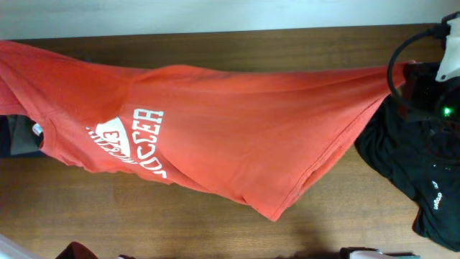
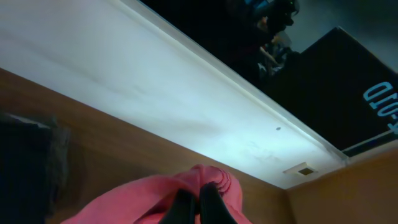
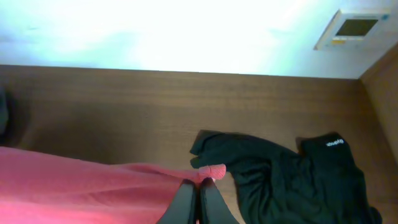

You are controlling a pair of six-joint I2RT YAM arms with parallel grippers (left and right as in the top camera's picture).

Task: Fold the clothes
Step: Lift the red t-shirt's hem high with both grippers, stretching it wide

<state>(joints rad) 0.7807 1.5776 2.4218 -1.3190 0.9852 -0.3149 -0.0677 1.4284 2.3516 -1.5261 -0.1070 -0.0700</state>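
The orange-red T-shirt of the clothes hangs stretched across the table from the left edge to the far right, its white lettering facing up. In the right wrist view my right gripper is shut on one corner of the T-shirt. Overhead, that gripper holds the shirt's right end just above the black shirt. My left gripper is shut on a bunch of the red fabric. It is out of the overhead view, beyond the left edge.
The black shirt lies crumpled on the wooden table at the right. A dark object sits under the T-shirt's left end. A white wall runs behind the table's far edge. Cables loop around the right arm.
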